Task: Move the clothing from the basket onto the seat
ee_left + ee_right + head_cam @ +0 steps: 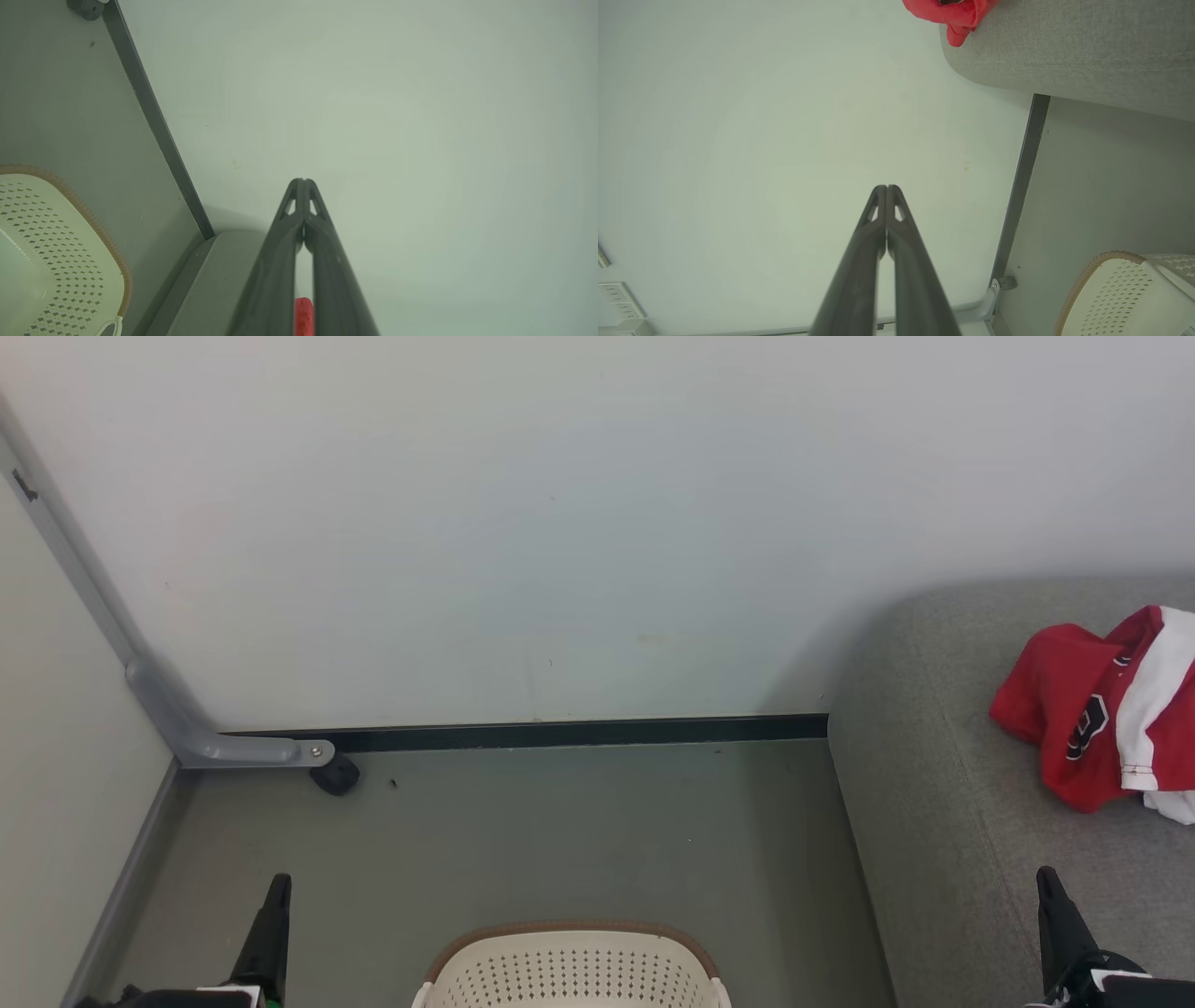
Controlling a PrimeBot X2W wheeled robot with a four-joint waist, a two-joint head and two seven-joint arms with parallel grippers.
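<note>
As the head view showed, the red and white garment (1074, 719) lay bunched up on the grey sofa (934, 821), well apart from the laundry basket (571, 971) on the floor. The left pincer (280, 881) and right pincer (1047, 875) were shut tight, holding nothing.

From the left wrist view, the part of the basket (56, 242) that showed looked empty.

From the right wrist view, the garment (952, 14) sat on the sofa (1064, 46). The job looked done.

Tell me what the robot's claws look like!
They match. The left claw and the right claw each have two long, dark grey fingers that narrow to a thin tip, like a beak. Small slot-shaped holes are cut near each tip. In the head view each claw has a white part at its base, with a bit of green on the left one.
</note>
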